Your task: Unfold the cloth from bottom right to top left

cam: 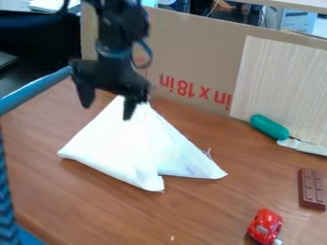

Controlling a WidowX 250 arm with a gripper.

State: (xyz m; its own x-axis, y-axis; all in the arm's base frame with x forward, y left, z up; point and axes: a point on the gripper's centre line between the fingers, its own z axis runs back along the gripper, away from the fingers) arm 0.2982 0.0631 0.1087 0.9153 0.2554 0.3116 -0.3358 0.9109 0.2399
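Observation:
The gripper (pixel 107 111) hangs from the upper left over the far corner of the cloth, with its two fingers spread wide and nothing visible between them. Below it lies the white cloth (pixel 121 148) on the brown table, folded into a rough triangle. Its peak points toward the cardboard, close by the right finger, and I cannot tell whether they touch. One corner lies at the left, another at the right, and a folded flap comes to a blunt end at the near side.
A cardboard wall (pixel 191 62) with a wooden board (pixel 281 86) closes off the back. At the right are a green-handled knife (pixel 269 127), a chocolate bar (pixel 311 189) and a red toy car (pixel 265 226). A blue bar (pixel 35 91) runs along the left.

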